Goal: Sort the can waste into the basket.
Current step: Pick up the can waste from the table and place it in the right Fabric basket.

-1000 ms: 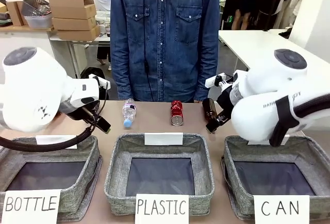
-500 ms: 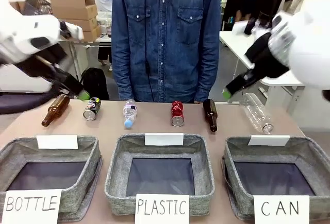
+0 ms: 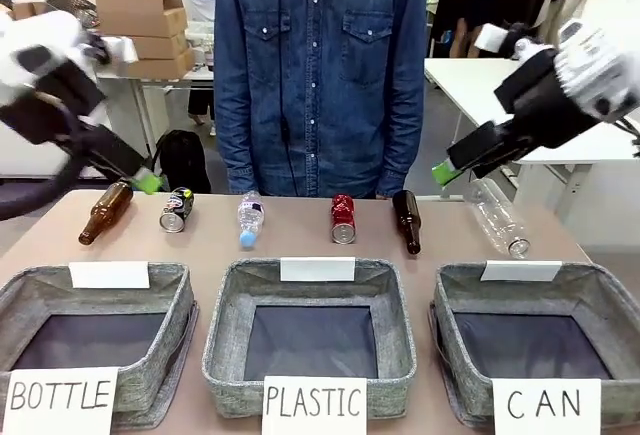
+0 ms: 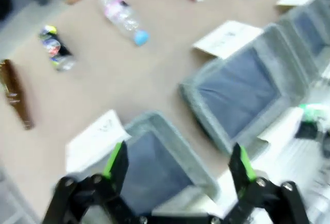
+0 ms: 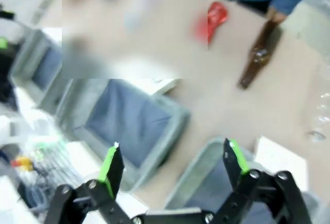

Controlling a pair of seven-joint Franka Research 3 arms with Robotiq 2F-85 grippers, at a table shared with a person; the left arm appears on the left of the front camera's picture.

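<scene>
Your two cans lie in the row along the table's (image 3: 300, 250) far edge. The red can (image 3: 343, 220) is on its side at the middle, in front of the person (image 3: 320, 75). The dark can (image 3: 177, 210) is toward the left, just beside a brown bottle (image 3: 105, 212). Both are well apart from the basket (image 3: 592, 283) signed CAN, which stands empty at the near right.

A second ago both arms hung low in front of the row and covered much of it. They have since lifted and swung outward — the left gripper (image 3: 146, 182) now hangs above that brown bottle, the right gripper (image 3: 446, 170) above the clear plastic bottle (image 3: 497, 217). Each has its jaws spread wide with nothing between them. The cans have not shifted, so I judge the sorting not yet begun, with the whole row open to you.

Both wrist views are smeared by motion — the dark can's print is unreadable there. From the front each gripper shows little more than one green tip, and the basket's near wall is cut off by its sign.
</scene>
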